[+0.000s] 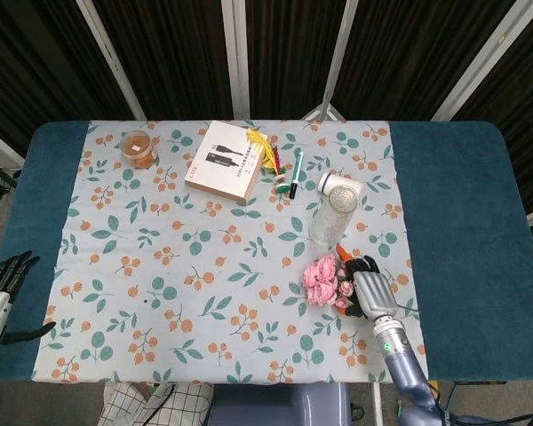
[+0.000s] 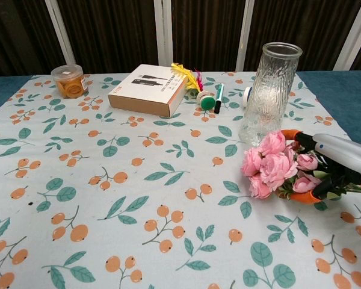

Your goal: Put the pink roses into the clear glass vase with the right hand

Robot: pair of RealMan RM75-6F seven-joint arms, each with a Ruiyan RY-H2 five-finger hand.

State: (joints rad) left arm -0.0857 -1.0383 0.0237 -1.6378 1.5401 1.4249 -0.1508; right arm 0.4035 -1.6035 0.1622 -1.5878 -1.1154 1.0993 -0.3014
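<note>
While the left hand [image 1: 2, 284] is hanging idle at the lower left edge of the head view, fingers apart and holding nothing, the work is all happening right of centre. Moving rightward, the pink roses [image 2: 271, 167] are lying on the flowered cloth [image 2: 138, 180] in the middle right of the chest view, blooms pointing left, just in front of the clear glass vase [image 2: 265, 90] standing upright above them. Further right, the right hand [image 2: 325, 165] is wrapping its orange-tipped fingers [image 2: 305, 197] around the leafy stems behind the blooms; whether the grip is fully closing, I cannot tell. To do this well, I'd judge it should be clamping the stems rather than the heads, lifting clear before tilting the bunch stems-down, and staying off the vase, which looks easy to tip.
</note>
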